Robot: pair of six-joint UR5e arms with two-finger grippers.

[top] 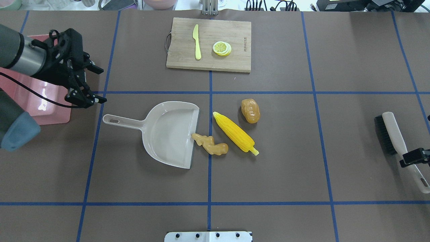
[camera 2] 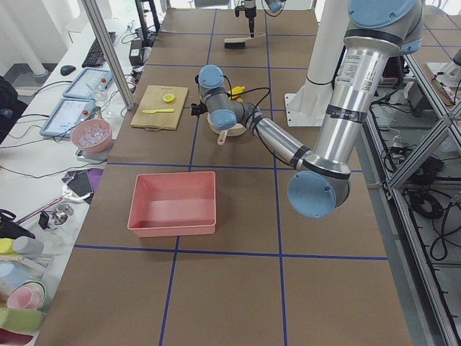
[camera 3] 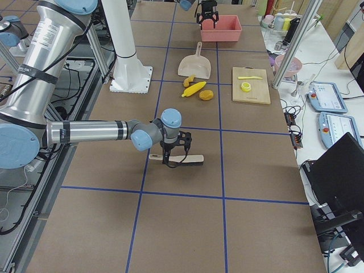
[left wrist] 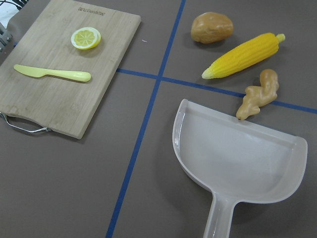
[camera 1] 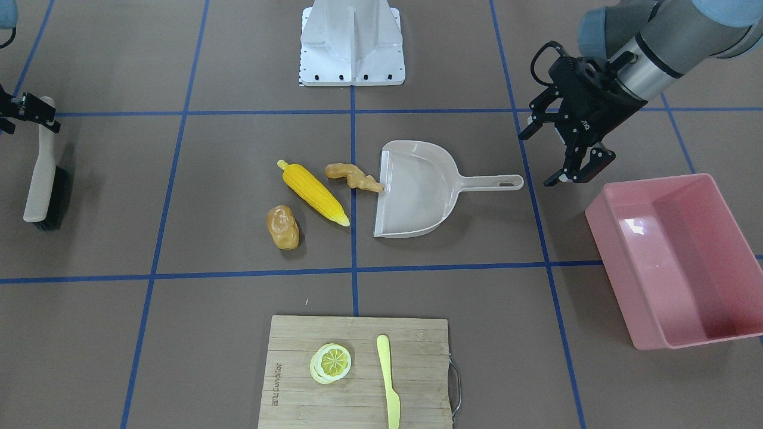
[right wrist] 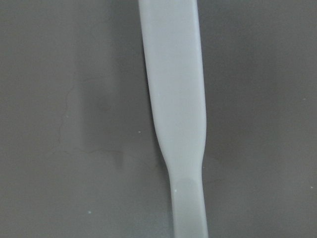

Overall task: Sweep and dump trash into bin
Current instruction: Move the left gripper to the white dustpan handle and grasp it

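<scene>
The trash lies mid-table: a yellow corn cob (camera 1: 314, 192), a tan ginger root (camera 1: 353, 177) touching the mouth of the beige dustpan (camera 1: 417, 190), and a brown potato (camera 1: 282, 227). The pink bin (camera 1: 685, 268) stands empty on my left side. My left gripper (top: 96, 84) is open and empty, hovering between the bin and the dustpan's handle. My right gripper (top: 415, 157) sits over the handle of a brush (top: 391, 134) that lies on the table. Its wrist view shows only that handle (right wrist: 176, 99), and the gripper is open, not holding it.
A wooden cutting board (camera 1: 357, 393) with a lemon slice (camera 1: 331, 362) and a yellow knife (camera 1: 388, 381) lies at the far edge. The robot's white base (camera 1: 351, 42) stands at the near edge. Blue tape lines cross the brown table.
</scene>
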